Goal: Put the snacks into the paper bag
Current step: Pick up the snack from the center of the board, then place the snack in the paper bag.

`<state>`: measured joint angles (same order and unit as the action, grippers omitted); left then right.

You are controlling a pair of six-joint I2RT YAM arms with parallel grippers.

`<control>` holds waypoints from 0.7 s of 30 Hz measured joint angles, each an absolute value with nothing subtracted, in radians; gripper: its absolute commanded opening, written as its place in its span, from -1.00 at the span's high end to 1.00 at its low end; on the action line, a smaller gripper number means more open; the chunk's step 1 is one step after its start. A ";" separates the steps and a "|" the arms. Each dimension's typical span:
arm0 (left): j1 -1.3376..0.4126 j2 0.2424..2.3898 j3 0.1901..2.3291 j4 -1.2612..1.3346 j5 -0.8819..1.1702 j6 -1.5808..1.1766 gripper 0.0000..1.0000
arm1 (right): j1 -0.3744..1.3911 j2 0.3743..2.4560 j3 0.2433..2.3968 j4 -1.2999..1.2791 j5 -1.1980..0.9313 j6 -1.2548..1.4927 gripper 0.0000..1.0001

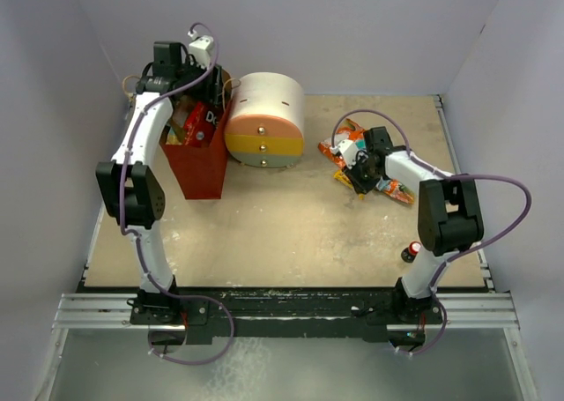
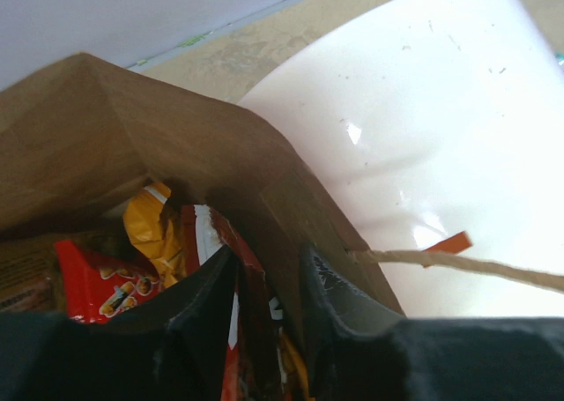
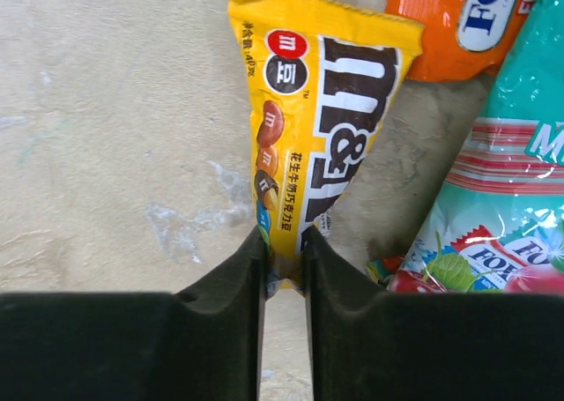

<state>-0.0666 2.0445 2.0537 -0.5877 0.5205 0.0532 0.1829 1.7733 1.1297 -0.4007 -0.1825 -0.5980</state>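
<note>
Our right gripper [image 3: 282, 241] pinches a yellow packet [image 3: 322, 101] right of the table's [image 3: 106, 110] middle; our left gripper [image 2: 269, 273], jaws apart, hangs in the bag [image 2: 97, 145].

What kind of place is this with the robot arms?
Probably a robot test booth: plain walls box in a board table, the left arm and right arm are bolted to a metal rail, and snacks and a paper bag are laid out.
</note>
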 measured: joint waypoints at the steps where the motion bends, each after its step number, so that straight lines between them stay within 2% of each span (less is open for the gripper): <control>1: -0.067 2.033 2.046 -0.586 0.512 0.067 -0.39 | 0.183 1.771 1.134 -0.409 -0.193 -0.599 0.67; 5: -0.067 1.934 1.987 -0.577 0.430 0.126 -0.75 | 0.184 1.743 1.146 -0.451 -0.255 -0.602 0.79; 8: -0.068 1.825 1.930 -0.548 0.323 0.179 -0.87 | 0.196 1.703 1.164 -0.488 -0.306 -0.602 0.80; 12: -0.068 1.673 1.856 -0.510 0.235 0.225 -0.91 | 0.234 1.634 1.205 -0.519 -0.373 -0.601 0.80; 15: -0.068 1.570 1.800 -0.502 0.242 0.229 -0.91 | 0.264 1.573 1.248 -0.528 -0.448 -0.597 0.76; 17: -0.068 1.517 1.768 -0.502 0.285 0.224 -0.91 | 0.279 1.537 1.280 -0.529 -0.497 -0.591 0.75; 21: -0.080 1.431 1.714 -0.510 0.497 0.162 -0.89 | 0.316 1.475 1.346 -0.499 -0.575 -0.564 0.75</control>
